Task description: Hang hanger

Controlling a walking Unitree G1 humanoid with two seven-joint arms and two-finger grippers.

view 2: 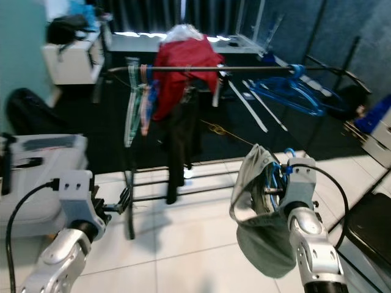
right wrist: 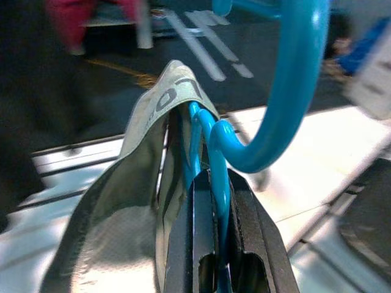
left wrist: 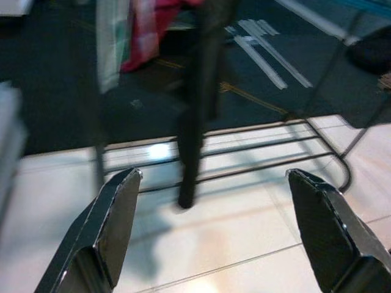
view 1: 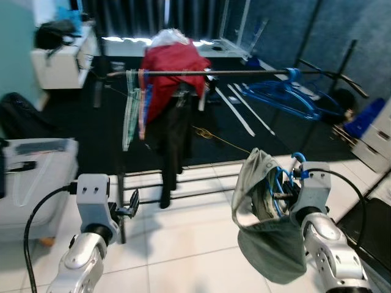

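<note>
Right tool (right wrist: 214, 201) is clamped on the blue plastic hanger (right wrist: 287, 91) with grey-green cloth (view 1: 269, 244); left tool (left wrist: 214, 232) gapes empty. I'd lift the hook over the dark metal rail (view 1: 244, 72), aiming for the free stretch.

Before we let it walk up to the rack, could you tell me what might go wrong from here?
1. The grey-green garment droops loosely off the blue hanger held by the right gripper; it may slip off.
2. The rail already carries a black garment and blue hangers, so the hook could snag them.
</note>
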